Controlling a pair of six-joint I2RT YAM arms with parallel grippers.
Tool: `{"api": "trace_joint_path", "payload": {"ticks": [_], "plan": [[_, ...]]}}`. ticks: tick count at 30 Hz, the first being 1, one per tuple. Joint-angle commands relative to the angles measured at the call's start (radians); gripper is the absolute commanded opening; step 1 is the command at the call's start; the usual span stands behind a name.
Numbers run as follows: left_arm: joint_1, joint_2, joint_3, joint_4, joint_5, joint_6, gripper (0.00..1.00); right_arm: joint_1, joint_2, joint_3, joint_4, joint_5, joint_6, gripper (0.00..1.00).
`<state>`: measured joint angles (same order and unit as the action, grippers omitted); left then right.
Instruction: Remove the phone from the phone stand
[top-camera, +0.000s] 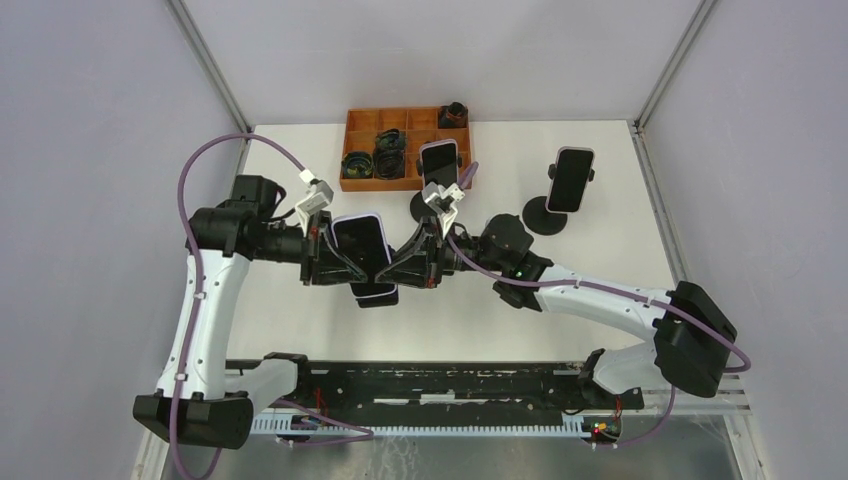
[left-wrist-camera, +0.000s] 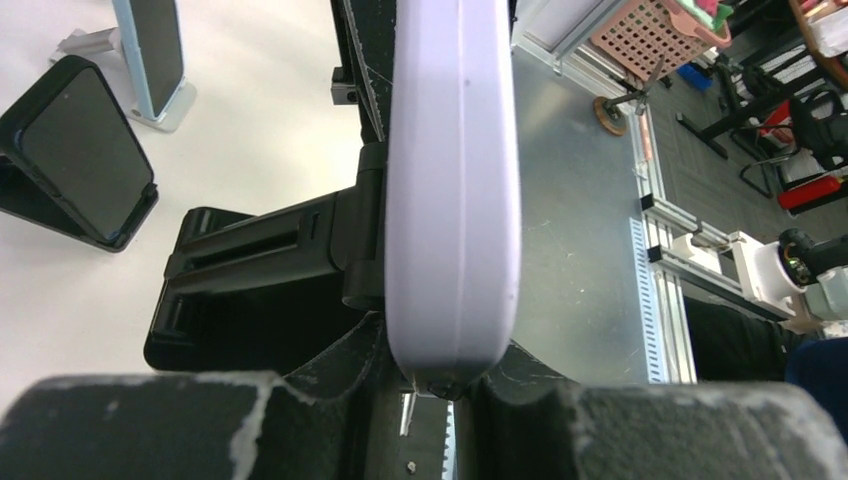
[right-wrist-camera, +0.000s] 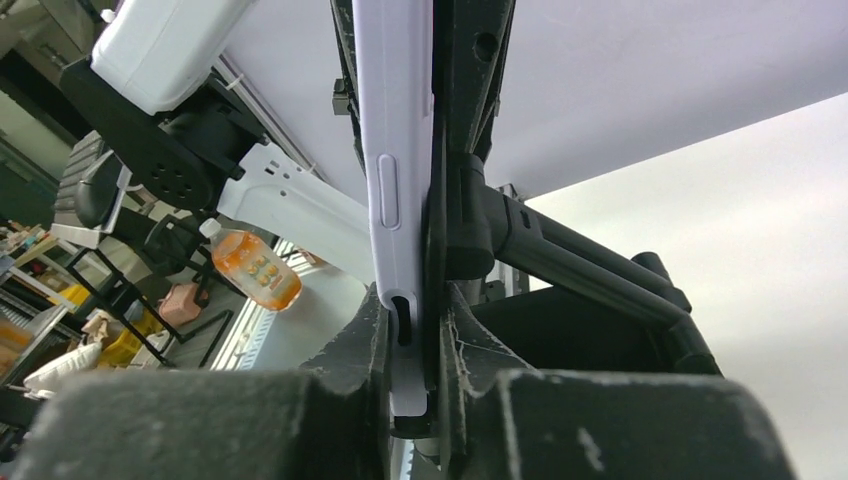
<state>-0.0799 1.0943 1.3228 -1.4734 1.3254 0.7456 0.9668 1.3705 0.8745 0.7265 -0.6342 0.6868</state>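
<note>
A phone (top-camera: 360, 243) in a lilac case sits on a black phone stand (top-camera: 376, 294) up in the air, left of the table's middle, between both grippers. My left gripper (top-camera: 343, 264) comes from the left and is opening around the phone's edge. In the left wrist view the lilac phone (left-wrist-camera: 455, 200) stands between the fingers of the left gripper (left-wrist-camera: 450, 375), with the stand's arm (left-wrist-camera: 260, 270) to the left. My right gripper (top-camera: 394, 266) comes from the right. In the right wrist view the right gripper (right-wrist-camera: 415, 350) is shut across the phone (right-wrist-camera: 398, 150) and the stand's black back plate (right-wrist-camera: 450, 200) together.
Two other phones on stands are behind: one (top-camera: 440, 163) at the middle back, one (top-camera: 570, 180) at the back right. An orange compartment tray (top-camera: 362, 185) with black parts stands at the far edge. Purple cables hang from both arms.
</note>
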Motion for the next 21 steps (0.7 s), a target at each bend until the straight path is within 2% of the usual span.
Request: {"api": "trace_joint_path", "payload": {"ticks": [1,2,6,7,17,21], "plan": [[-0.008,-0.023,0.037,0.010,0.086,-0.040,0.31,0.018,-0.009,-0.006,0.203,-0.028,0.102,0.03],[-0.008,-0.023,0.041,0.010,0.084,-0.041,0.45,0.019,-0.015,-0.018,0.226,-0.028,0.115,0.00],[-0.008,-0.022,0.072,0.010,0.062,-0.046,0.91,0.018,-0.066,-0.067,0.274,-0.005,0.125,0.00],[-0.008,-0.022,0.080,0.010,0.056,-0.046,0.99,0.018,-0.081,-0.076,0.279,-0.001,0.125,0.00],[-0.008,-0.044,0.196,0.014,-0.047,-0.017,1.00,-0.060,-0.226,-0.141,0.300,-0.031,0.143,0.00],[-0.008,-0.070,0.222,0.101,-0.124,-0.015,1.00,-0.060,-0.227,-0.145,0.367,-0.108,0.196,0.00]]}}
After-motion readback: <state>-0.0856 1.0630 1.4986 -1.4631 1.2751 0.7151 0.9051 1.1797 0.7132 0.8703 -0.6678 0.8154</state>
